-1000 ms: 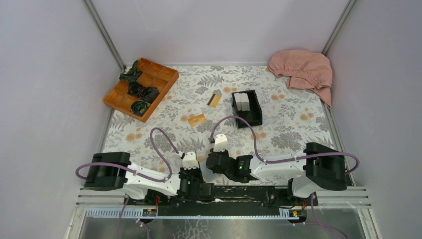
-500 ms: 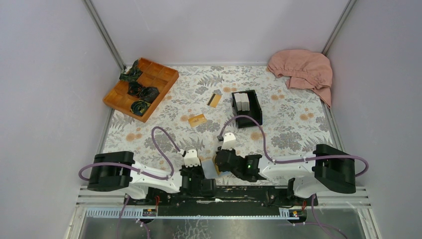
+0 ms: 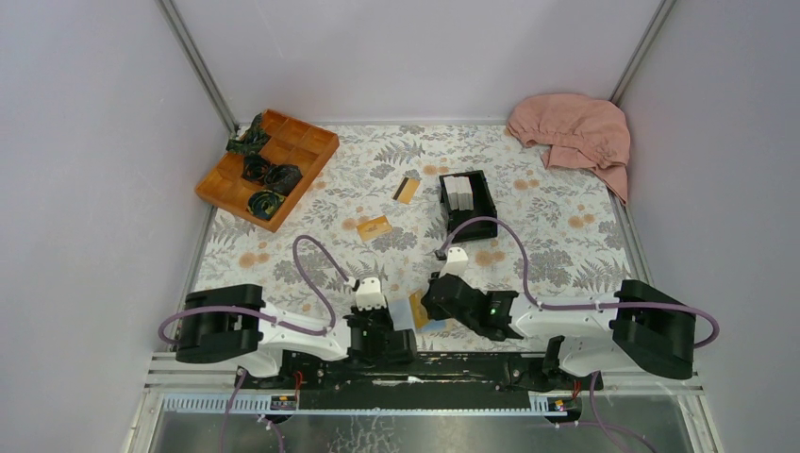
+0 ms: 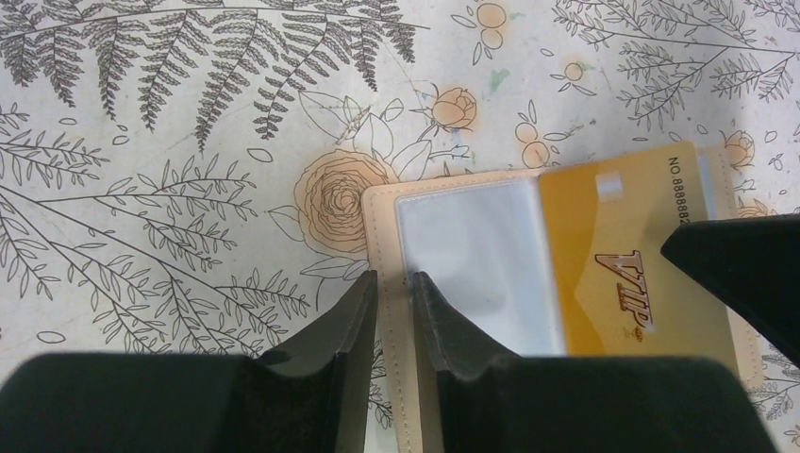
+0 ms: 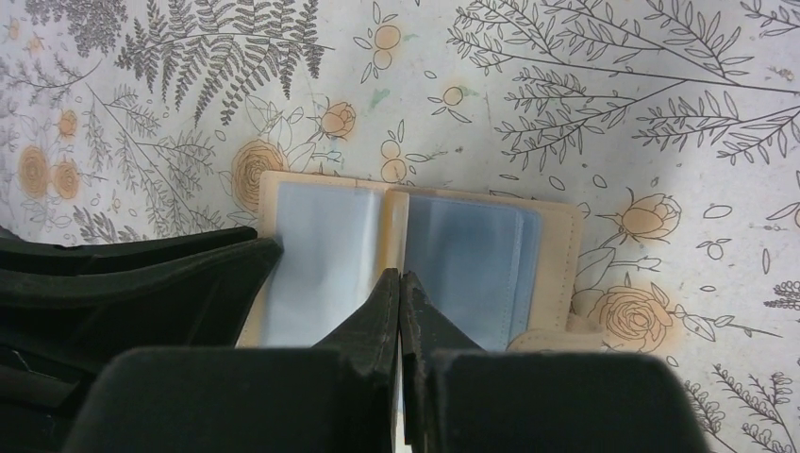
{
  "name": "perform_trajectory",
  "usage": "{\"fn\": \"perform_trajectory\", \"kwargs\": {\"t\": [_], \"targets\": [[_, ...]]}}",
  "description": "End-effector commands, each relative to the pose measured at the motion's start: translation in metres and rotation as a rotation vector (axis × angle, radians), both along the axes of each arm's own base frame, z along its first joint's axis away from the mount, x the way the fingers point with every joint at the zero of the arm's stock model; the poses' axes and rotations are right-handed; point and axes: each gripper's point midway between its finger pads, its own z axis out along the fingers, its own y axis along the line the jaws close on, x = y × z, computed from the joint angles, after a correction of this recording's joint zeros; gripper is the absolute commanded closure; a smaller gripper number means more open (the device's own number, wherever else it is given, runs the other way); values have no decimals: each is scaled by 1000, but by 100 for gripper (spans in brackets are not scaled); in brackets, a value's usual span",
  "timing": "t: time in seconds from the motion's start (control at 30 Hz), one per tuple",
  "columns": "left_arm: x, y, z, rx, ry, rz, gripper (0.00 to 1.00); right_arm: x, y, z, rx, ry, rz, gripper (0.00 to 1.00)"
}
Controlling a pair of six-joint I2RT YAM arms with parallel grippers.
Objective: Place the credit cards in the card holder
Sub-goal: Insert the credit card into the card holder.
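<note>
The right gripper is pinched shut, the left nearly so. The left gripper (image 4: 391,283) is closing its jaws on the left edge of the open holder (image 4: 467,241), which lies flat on the surface (image 3: 547,236) with its clear pockets up. The right gripper (image 5: 400,281) has its jaws together on the thin gold VIP card (image 4: 618,250). In the left wrist view that card lies over the holder's right half, with a dark finger on its right end. I cannot tell whether its edge is inside a pocket. From the right wrist the pinched tips sit right over the holder's fold.

In the top view a second ago the holder barely showed. Now it shows between the two grippers, and both arms have swung to the right along the near edge.

Beyond the holder and a little left lies a plain card (image 3: 375,227). A banded card (image 3: 408,190) lies farther beyond it, and a black box (image 3: 470,226) sits beyond the holder to the right. None of the three has moved.
</note>
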Motion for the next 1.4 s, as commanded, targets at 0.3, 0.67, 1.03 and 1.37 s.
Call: {"fn": "perform_trajectory", "kwargs": {"t": [0.3, 0.67, 1.03, 1.37], "targets": [[-24, 10, -45, 102, 165, -65, 78, -13, -23, -38, 0, 120, -27, 100], [-27, 10, -51, 105, 183, -74, 80, -20, -23, -49, 8, 157, -11, 100], [-28, 8, -53, 113, 187, -81, 82, -28, -16, -50, 11, 151, 4, 100], [-28, 13, -55, 125, 189, -80, 83, -41, -27, -58, -5, 160, 7, 100]]}}
